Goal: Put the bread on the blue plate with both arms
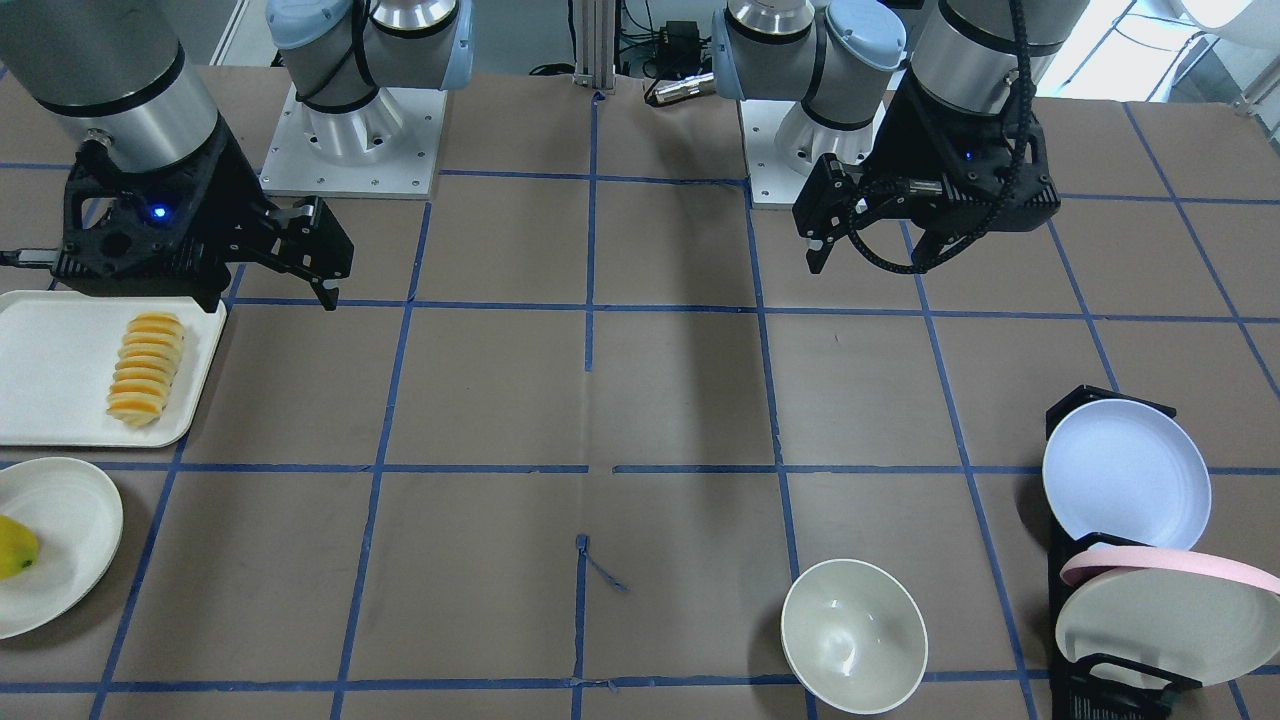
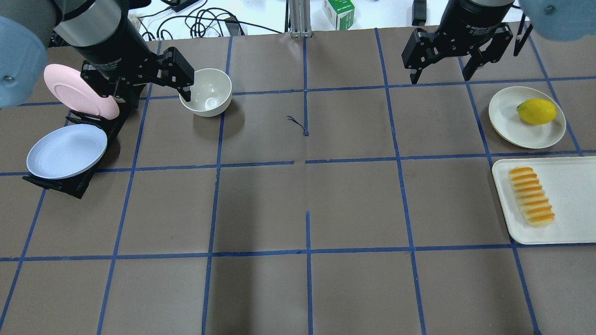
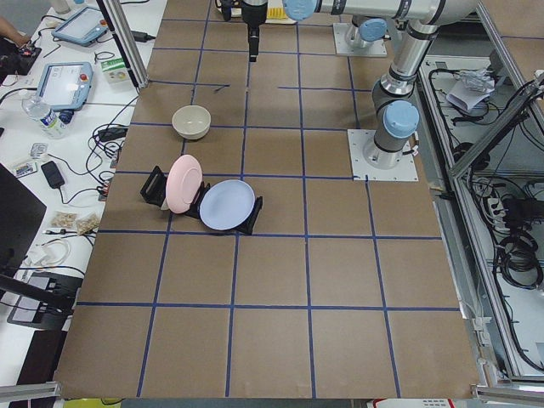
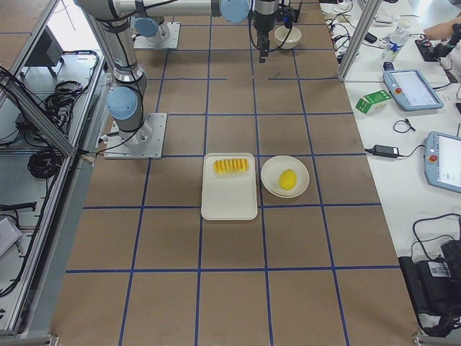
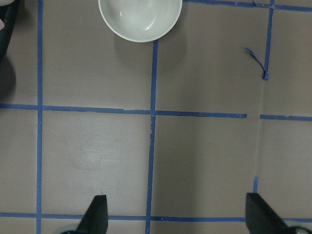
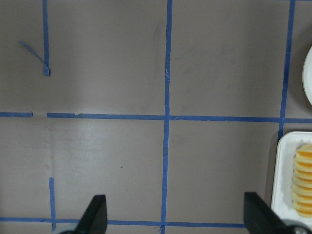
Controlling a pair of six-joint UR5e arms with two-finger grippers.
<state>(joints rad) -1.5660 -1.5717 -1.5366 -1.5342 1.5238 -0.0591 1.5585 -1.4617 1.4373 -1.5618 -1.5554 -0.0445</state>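
Arms hang high over the brown table (image 2: 307,200), each wrist turned so that its fingers point down at the taped surface. The left gripper (image 5: 178,214) has its fingers spread wide with nothing between them; its wrist view shows bare table, blue tape lines (image 5: 152,146) and the white bowl (image 5: 140,19) at the top edge. The right gripper (image 6: 176,214) is likewise spread wide and empty, with the end of the bread just showing at the right edge of its wrist view.

The bread (image 2: 531,196) lies flat on the white tray (image 2: 572,186) on the robot's right side, untouched and well apart from both grippers. The blue plate (image 2: 67,151) is on the far left, leaning tilted in a black rack (image 2: 70,184), with the pink plate (image 2: 79,90) standing in the same rack beside it. A yellow fruit (image 2: 536,110) sits on a cream plate (image 2: 507,116) near the tray.

White lettering on each gripper body in the overhead view seems to read "Adaptive Gripper". A green-and-white carton (image 2: 338,11) beyond the table carries print too small to read
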